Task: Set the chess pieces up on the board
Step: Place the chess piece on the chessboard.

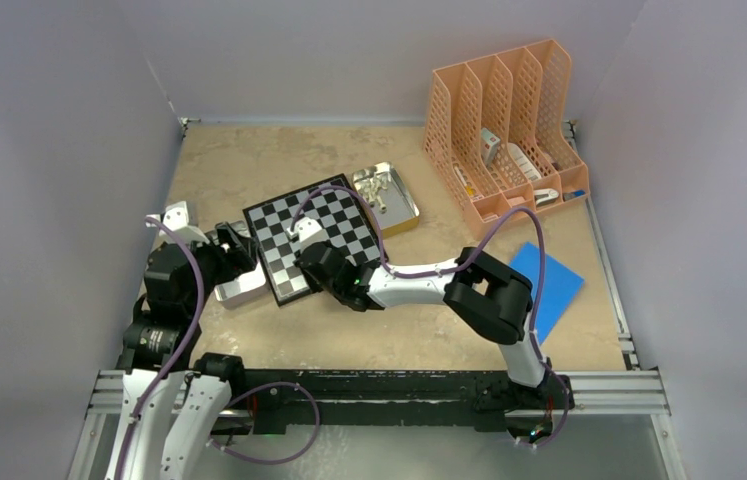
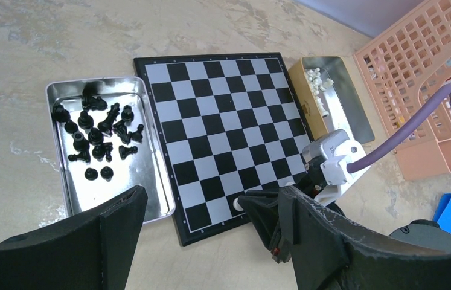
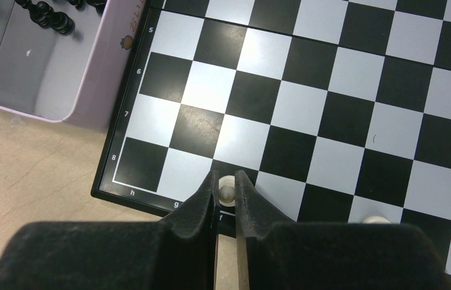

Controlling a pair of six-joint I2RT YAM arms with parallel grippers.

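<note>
The black-and-white board lies tilted at the table's middle. My right gripper is shut on a small pale chess piece that stands on the dark square above the letter f, in the board's nearest row. This piece also shows in the left wrist view. A second pale piece stands further right in the same row, half hidden. My left gripper hangs open over the tray left of the board, holding nothing. Several black pieces lie in a metal tray left of the board.
A second metal tray with pale pieces sits at the board's far right corner. An orange file rack stands at the back right and a blue sheet lies on the right. The right arm reaches across the near table.
</note>
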